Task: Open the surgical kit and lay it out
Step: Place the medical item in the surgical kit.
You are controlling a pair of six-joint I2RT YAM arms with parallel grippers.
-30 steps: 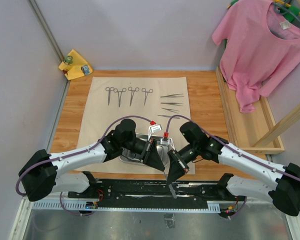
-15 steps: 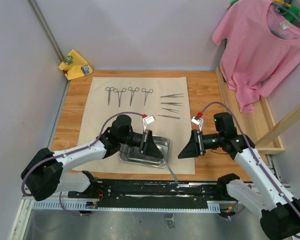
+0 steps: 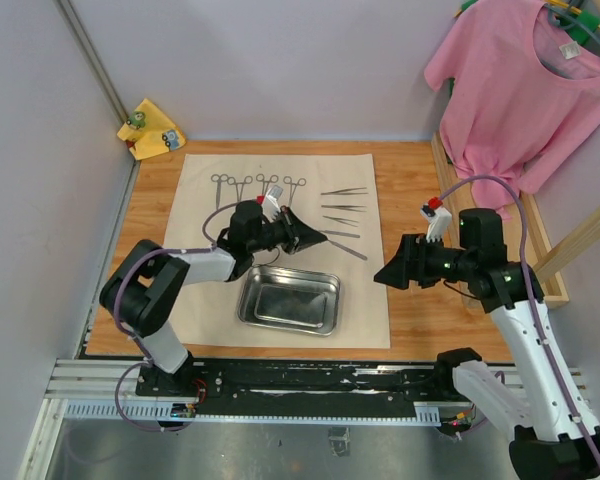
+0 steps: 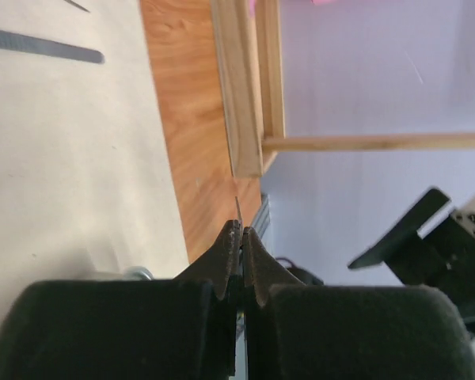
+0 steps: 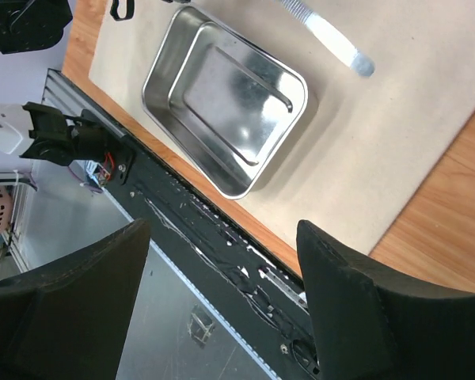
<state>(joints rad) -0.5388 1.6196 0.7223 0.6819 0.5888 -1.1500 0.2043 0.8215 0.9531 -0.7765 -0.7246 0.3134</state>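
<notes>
Surgical kit (image 3: 280, 165) lies opened on the bench (image 3: 415, 200), its beige cloth wrap (image 3: 195, 215) spread flat to serve as the laying-out surface. Four ring-handled forceps (image 3: 242, 188) sit side by side along the far part of the wrap, rings toward the far edge. To their right, slim tweezers (image 3: 345, 208) lie in a column, roughly parallel and apart from one another.

The left claw (image 3: 315, 240) is clenched on a flat scalpel handle, which juts from its tips just on the near side of that column, seemingly aimed at the next free slot. The left wrist view shows the fingers (image 4: 226, 253) pressed together with only a sliver of metal between them. Whether the handle's tip touches the cloth I cannot tell.

The right claw (image 3: 385, 275) is released, its fingers wide with nothing between them. It hangs near the wrap's right edge, probably to leave room.

The steel tray (image 3: 288, 300) rests on the near part of the wrap, mouth up and empty. The right wrist view shows only its bare, shiny floor (image 5: 229, 103), so the held handle looks like the last piece to place.
</notes>
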